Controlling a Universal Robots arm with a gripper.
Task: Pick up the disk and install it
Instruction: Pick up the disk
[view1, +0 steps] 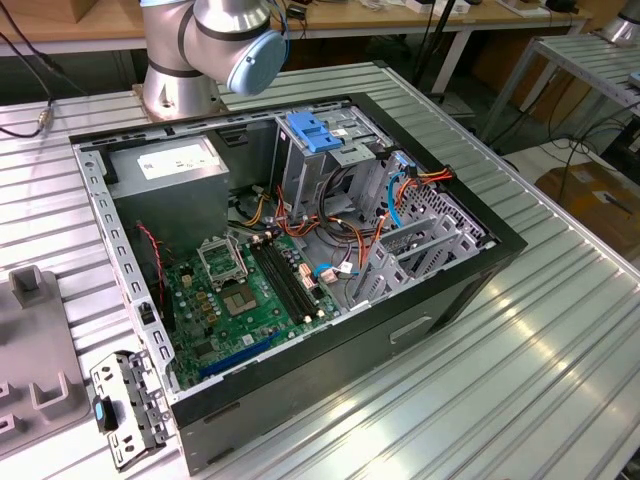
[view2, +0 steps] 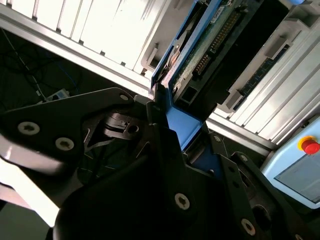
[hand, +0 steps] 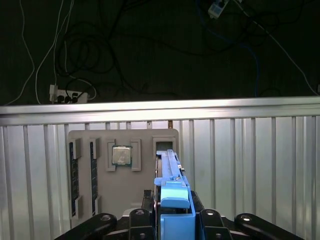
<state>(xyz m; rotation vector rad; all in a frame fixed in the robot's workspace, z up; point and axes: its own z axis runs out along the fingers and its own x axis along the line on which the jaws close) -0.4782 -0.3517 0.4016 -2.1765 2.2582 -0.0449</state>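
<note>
Tool (hand: 175, 220) opening on the disk (hand: 172, 195), blue carrier edge-on. Grey parts tray (hand: 145, 145) on the desk (hand: 250, 165) behind it.

An open computer case (view1: 405, 340) lies on the ribbed metal table (view1: 560, 380), green motherboard (view1: 240, 300) exposed inside
</note>
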